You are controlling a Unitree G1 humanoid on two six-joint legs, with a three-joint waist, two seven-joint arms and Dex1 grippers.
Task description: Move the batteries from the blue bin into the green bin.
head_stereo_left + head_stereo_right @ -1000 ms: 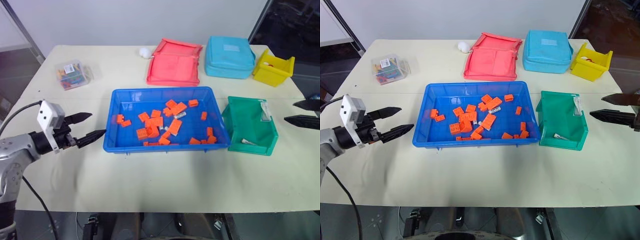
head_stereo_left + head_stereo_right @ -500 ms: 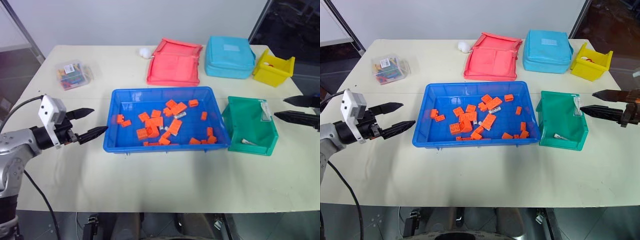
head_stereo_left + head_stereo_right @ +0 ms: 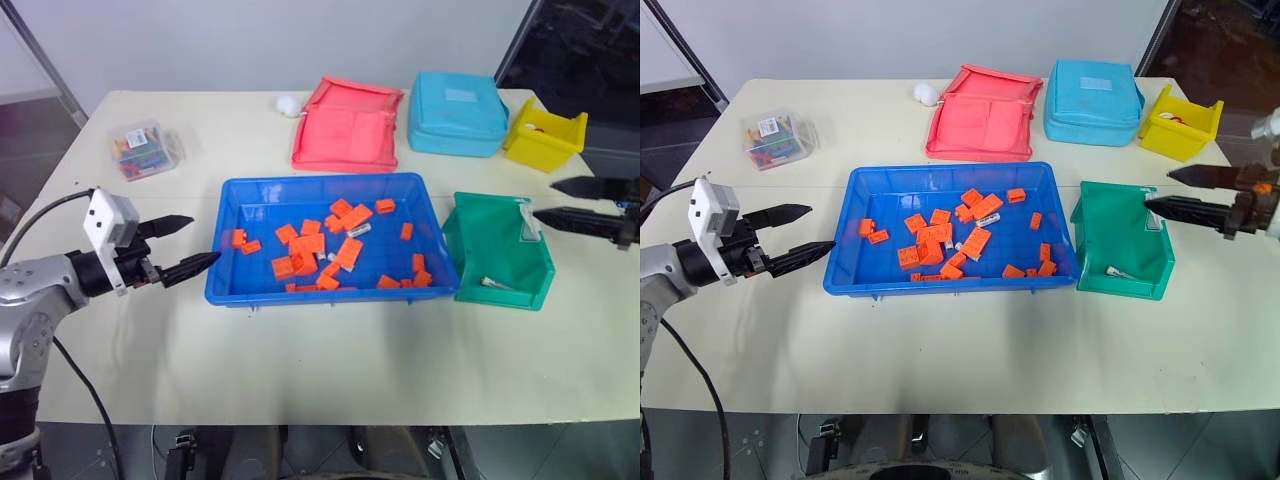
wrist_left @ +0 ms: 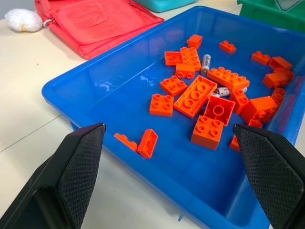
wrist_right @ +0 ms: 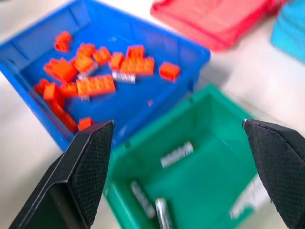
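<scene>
The blue bin [image 3: 262, 208] sits mid-table, holding several orange blocks [image 3: 311, 243] with silver batteries [image 3: 359, 230] among them. In the left wrist view two batteries lie beside the blocks. The green bin [image 3: 470, 240] stands just right of it with batteries [image 5: 176, 154] on its floor. My left gripper [image 3: 205, 238] is open and empty, level with the blue bin's left wall and just outside it. My right gripper [image 3: 543, 200] is open and empty, hovering over the green bin's right rim and pointing left.
A red pouch [image 3: 348, 124], a light-blue pouch [image 3: 459, 113] and a yellow bin [image 3: 545, 134] line the far side. A clear box of coloured bits [image 3: 147, 150] lies at the far left and a white ball [image 3: 289, 103] just left of the red pouch. Bare tabletop runs along the front.
My right gripper has moved left and a little up, from beyond the green bin's right side to over its rim, still open. The left gripper has held its place.
</scene>
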